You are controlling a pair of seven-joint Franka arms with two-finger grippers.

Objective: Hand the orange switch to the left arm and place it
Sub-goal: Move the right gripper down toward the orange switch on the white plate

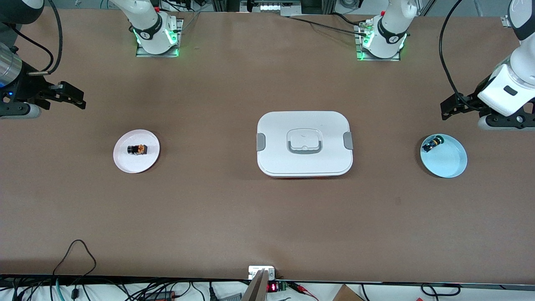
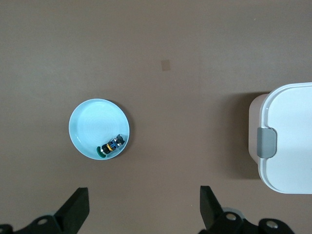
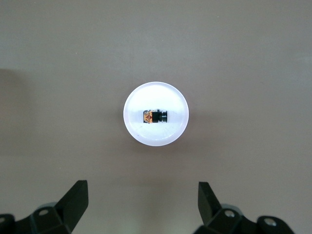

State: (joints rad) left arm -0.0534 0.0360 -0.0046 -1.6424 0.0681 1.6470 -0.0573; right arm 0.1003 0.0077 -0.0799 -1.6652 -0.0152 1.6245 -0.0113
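The brown table is bare at the edge closest to the front camera. A little farther up sits the blue plate, toward my left arm's end of the table. A small black switch with a green and blue cap lies on it, close to the rim and tipped at a slant. The pink plate sits toward my right arm's end of the table. The orange switch lies on its side near the middle of that plate, with its orange end pointing toward the box. The big white box sits in the middle of the table, between the two plates and well apart from both. Its lid is on, with a grey latch at each short side and a grey handle sunk into the top. My right gripper hangs up in the air over the bare table, near the pink plate. Its two black fingers are spread wide apart and hold nothing. My left gripper hangs in the air over the bare table near the blue plate. Its fingers are spread wide too, and they hold nothing. Both of my arms wait up high, clear of the box.
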